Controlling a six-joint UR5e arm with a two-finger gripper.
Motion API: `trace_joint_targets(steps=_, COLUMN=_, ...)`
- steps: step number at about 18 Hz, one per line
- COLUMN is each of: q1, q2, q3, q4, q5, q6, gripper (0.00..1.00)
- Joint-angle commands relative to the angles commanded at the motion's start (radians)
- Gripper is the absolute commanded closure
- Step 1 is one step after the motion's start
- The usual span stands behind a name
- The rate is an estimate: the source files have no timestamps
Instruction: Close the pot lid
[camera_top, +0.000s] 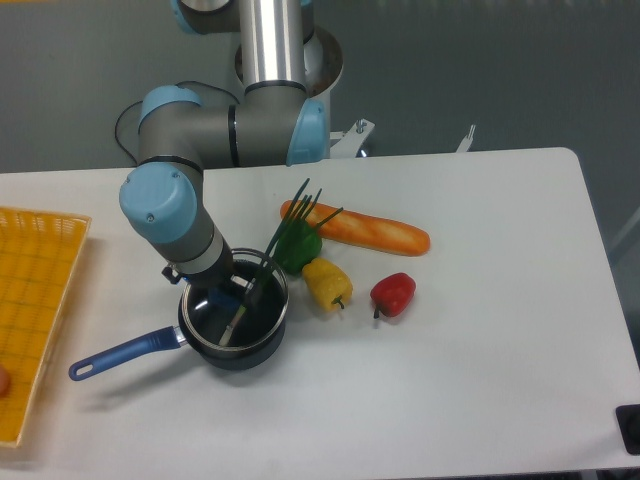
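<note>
Our pincer (232, 297) grips the round glass lid's (238, 304) blue knob; releasing off-centre could tip it off the dark saucepan (232, 340) beneath.

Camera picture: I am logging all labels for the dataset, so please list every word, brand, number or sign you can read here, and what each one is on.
No readable text anywhere in this view.
Robot arm: no brand or label shows.
Pot and lid: no markings visible.
Yellow tray: plain grid pattern, no writing.
Bread and the peppers: none.
Dark thing at the lower right corner: cut off, nothing legible.
</note>
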Motion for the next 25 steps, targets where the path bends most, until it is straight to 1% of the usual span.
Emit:
trace_joint_targets(steps=11, q1=-0.002, q2=-0.009, q3=0.000, q4=0.002, q5=0.002, q6=0.000, gripper=0.55)
trace_joint_targets(steps=25, q1=-0.002, q2=0.006, q3=-0.006, q4=-0.002, q5=0.000, q6=0.005, gripper=0.55)
